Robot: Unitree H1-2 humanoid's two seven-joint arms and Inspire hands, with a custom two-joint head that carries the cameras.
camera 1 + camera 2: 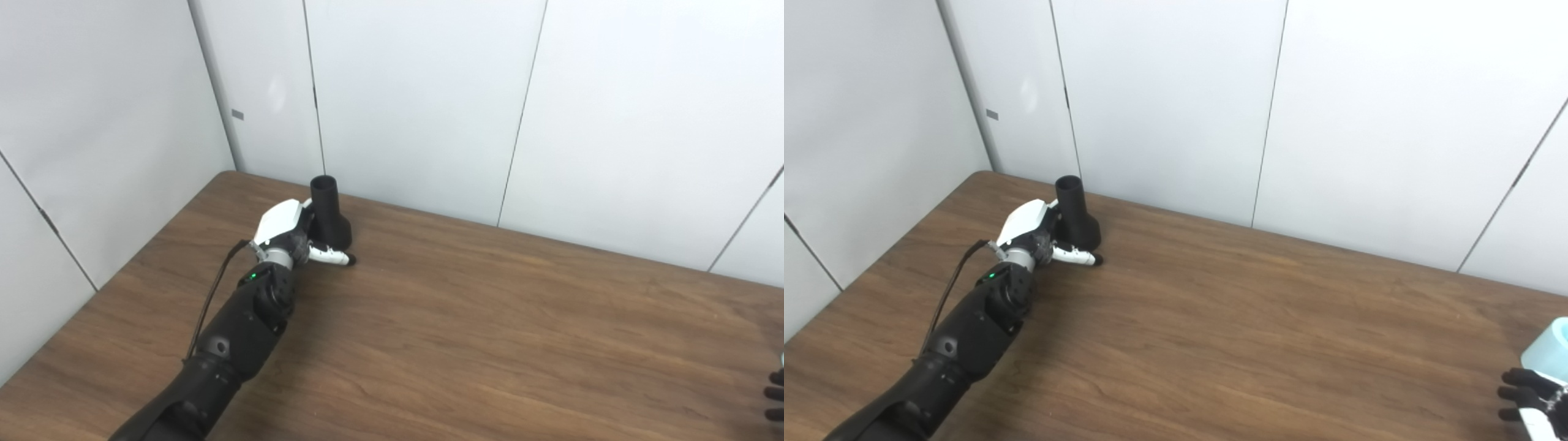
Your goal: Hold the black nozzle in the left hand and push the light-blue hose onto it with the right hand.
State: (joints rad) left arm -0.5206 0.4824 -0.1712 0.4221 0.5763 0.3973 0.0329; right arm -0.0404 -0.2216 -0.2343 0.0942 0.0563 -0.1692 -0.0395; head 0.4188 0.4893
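The black nozzle (329,211) stands upright on its flared base near the table's far left corner. My left hand (288,236) is against its left side, white back facing up. Its thumb (331,256) lies stretched out on the table in front of the base, and its fingers reach behind the nozzle, hidden. The hand is open around the nozzle, not closed on it. At the right edge, the end of the light-blue hose (1549,350) shows. My right hand (1528,398) is just in front of it with dark fingers spread, mostly cut off by the frame.
The brown wooden table (490,318) fills the foreground. White wall panels (416,98) stand close behind the nozzle and along the left side. A black cable (211,294) runs along my left forearm.
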